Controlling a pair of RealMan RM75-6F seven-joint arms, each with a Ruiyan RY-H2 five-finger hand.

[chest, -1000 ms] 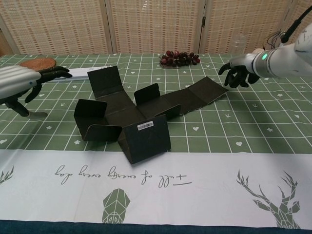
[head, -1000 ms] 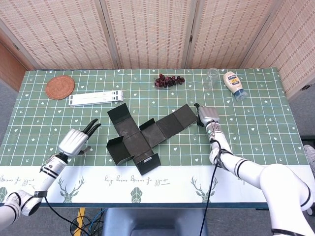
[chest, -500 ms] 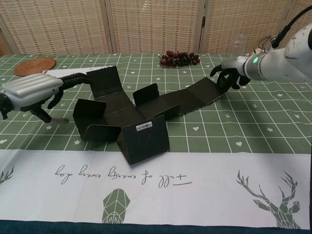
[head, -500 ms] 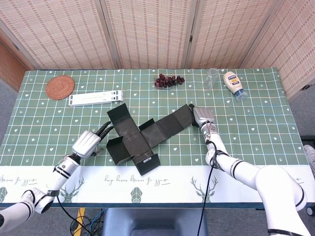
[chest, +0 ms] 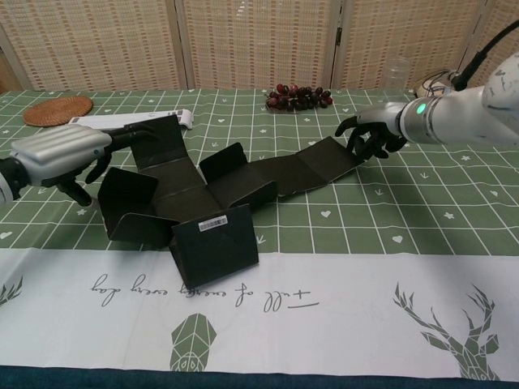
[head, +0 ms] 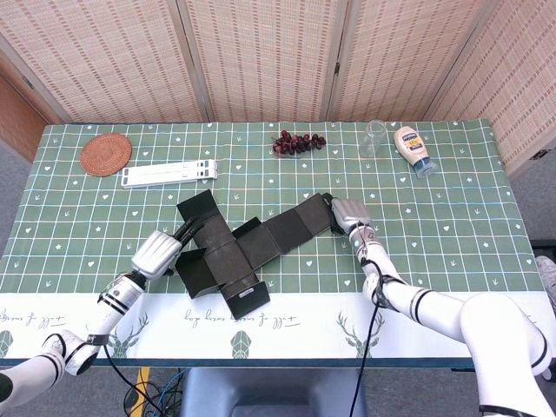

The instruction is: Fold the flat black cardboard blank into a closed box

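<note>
left hand: fingers extended, loosely together, touching blank's left flap
right hand: fingers curled onto far-right panel edge
blank: matte black cardboard, cross-shaped, flaps half-raised, mid-tabletop toward front edge

Cardboard blank now further left; both hands newly at its edges.

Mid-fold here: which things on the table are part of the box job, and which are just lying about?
In the job:
black cardboard blank
left hand, at the blank's left flap
right hand, at the blank's far right end

Lying about:
grapes
woven coaster
white folding stand
clear glass
squeeze bottle
</note>
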